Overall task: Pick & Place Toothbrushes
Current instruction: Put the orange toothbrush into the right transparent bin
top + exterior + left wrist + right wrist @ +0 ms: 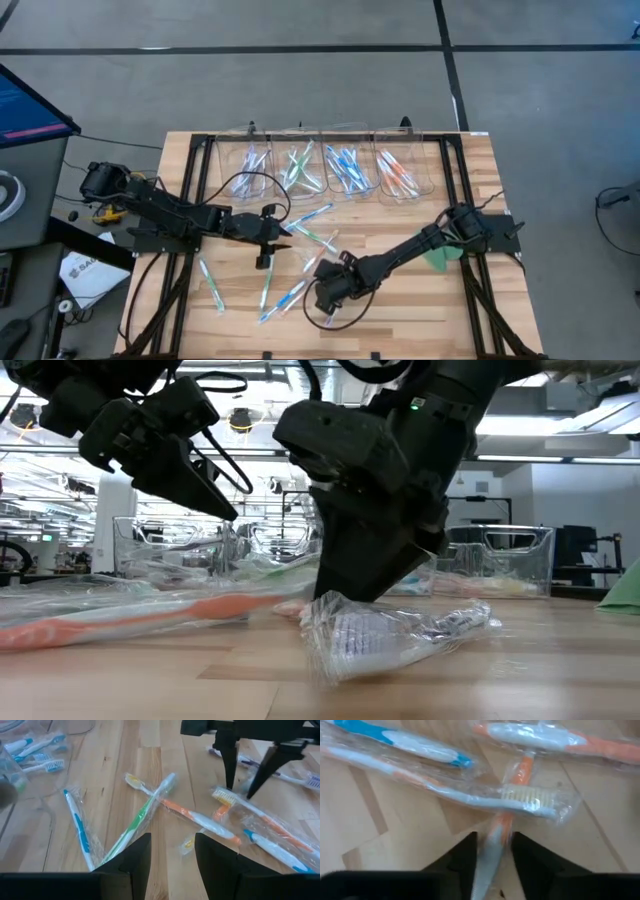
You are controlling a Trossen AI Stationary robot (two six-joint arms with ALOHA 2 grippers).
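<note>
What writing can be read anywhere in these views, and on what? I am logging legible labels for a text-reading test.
No text can be read for certain.
White sheet beside the table's left edge: dark print, too small to read.
Blue screen at the far left: a red band, no legible words.
Clear wrapper under the right gripper: dark printed marks, blurred.
Toothbrushes and bins: no lettering visible.

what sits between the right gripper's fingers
An orange toothbrush in clear wrap lies between the right gripper fingers; the right wrist view shows it.

Bright, even light; blurred close-ups.
</note>
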